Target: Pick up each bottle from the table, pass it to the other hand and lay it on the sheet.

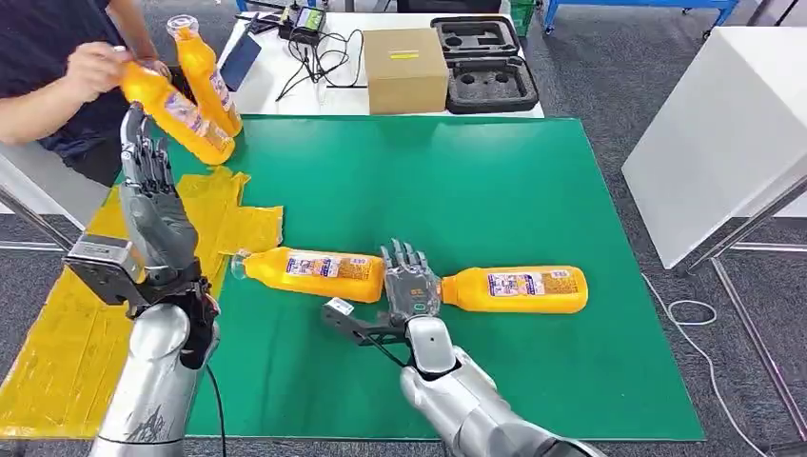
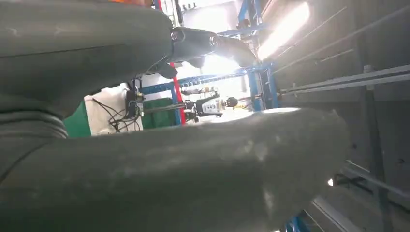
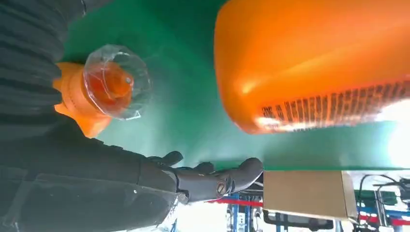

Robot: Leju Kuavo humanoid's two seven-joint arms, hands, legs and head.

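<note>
**Lying bottles on green bench, both hands empty**

Blocking most of the left wrist view are the left hand's (image 2: 169,164) own grey thumb and cover, blurred and close; past them just a sliver of green, white, cables and blue frame, nothing legible. Right wrist view is turned and very close: right bottle's clear cap (image 3: 113,79) sits by the thumb, left bottle's base cut off by the frame edge, label print smeared by glare. Person (image 1: 48,67) at far left is cut off by the frame.

Left bottle (image 1: 309,271) & right bottle (image 1: 519,288): orange plastic, white/blue labels, both lying on their sides on the green mat (image 1: 476,190) near the front of the bench. Left bottle's clear cap points toward the yellow sheet (image 1: 57,352); right bottle's neck end is behind the right hand (image 1: 409,281).

Right hand: between the two bottles, fingers straight and apart, palm down over the mat, holding nothing. Contact w/ either bottle can't be told from head view.

Left hand (image 1: 152,205): raised upright over the yellow sheet, fingers extended and a little apart, empty.

Two more orange bottles (image 1: 190,95) at far-left corner of the mat, tilted, one of them in the person's hand. Behind the mat: cardboard box (image 1: 406,69), black foam case (image 1: 483,62), cables.
</note>
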